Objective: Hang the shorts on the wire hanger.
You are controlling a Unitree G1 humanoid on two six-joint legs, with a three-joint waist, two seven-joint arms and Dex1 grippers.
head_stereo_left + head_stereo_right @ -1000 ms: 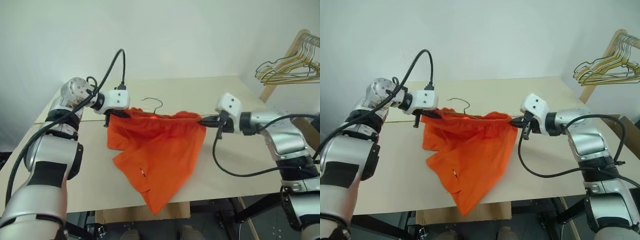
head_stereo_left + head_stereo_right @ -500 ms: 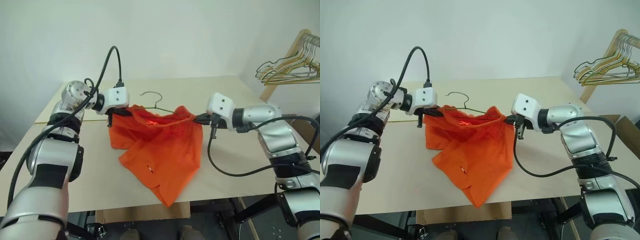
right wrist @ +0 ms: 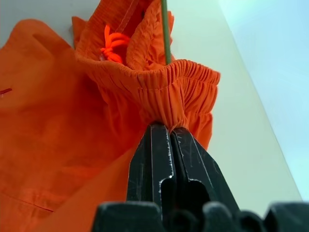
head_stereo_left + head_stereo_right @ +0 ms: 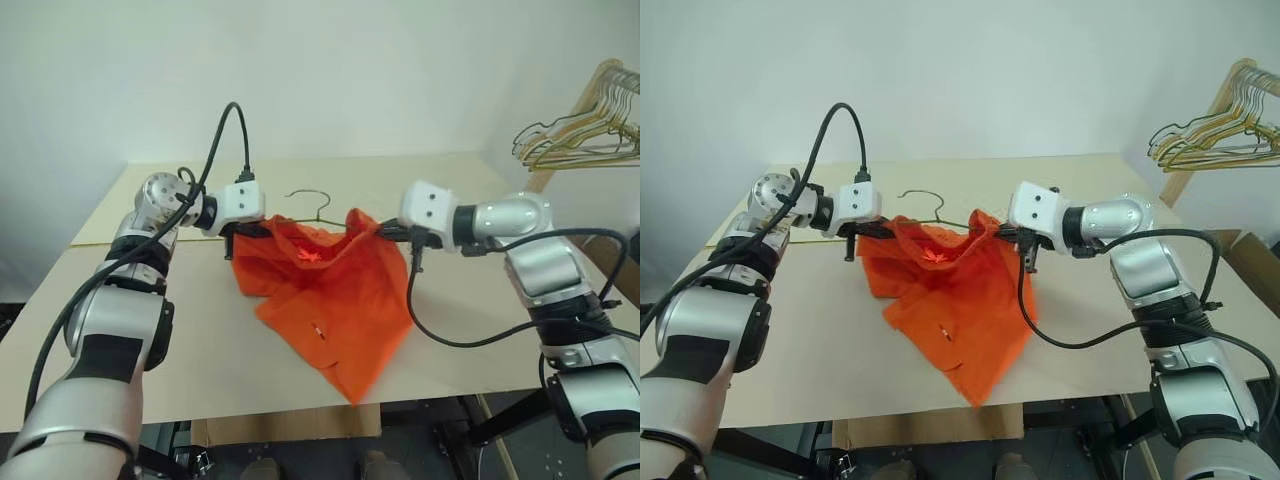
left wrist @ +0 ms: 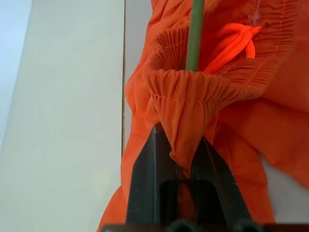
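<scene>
The orange shorts (image 4: 335, 290) hang above the table, stretched by the waistband between my two grippers, with the legs drooping toward the table's front edge. My left gripper (image 4: 243, 229) is shut on the waistband's left end, and the pinched fabric shows between its fingers (image 5: 154, 159). My right gripper (image 4: 388, 233) is shut on the right end (image 3: 169, 104). The thin dark wire hanger (image 4: 308, 197) has its hook rising behind the shorts. Its wire (image 5: 195, 34) runs down inside the gathered waistband, also seen as the wire (image 3: 165, 29) in the right wrist view.
The pale wooden table (image 4: 460, 180) stretches under both arms. A bunch of yellowish wire hangers (image 4: 580, 135) hangs on a wooden rack at the far right. Black cables loop from both wrists.
My right gripper has moved left toward the left gripper and rolled. The waistband has slackened and bunched, and the hanging legs have swung to the right.
</scene>
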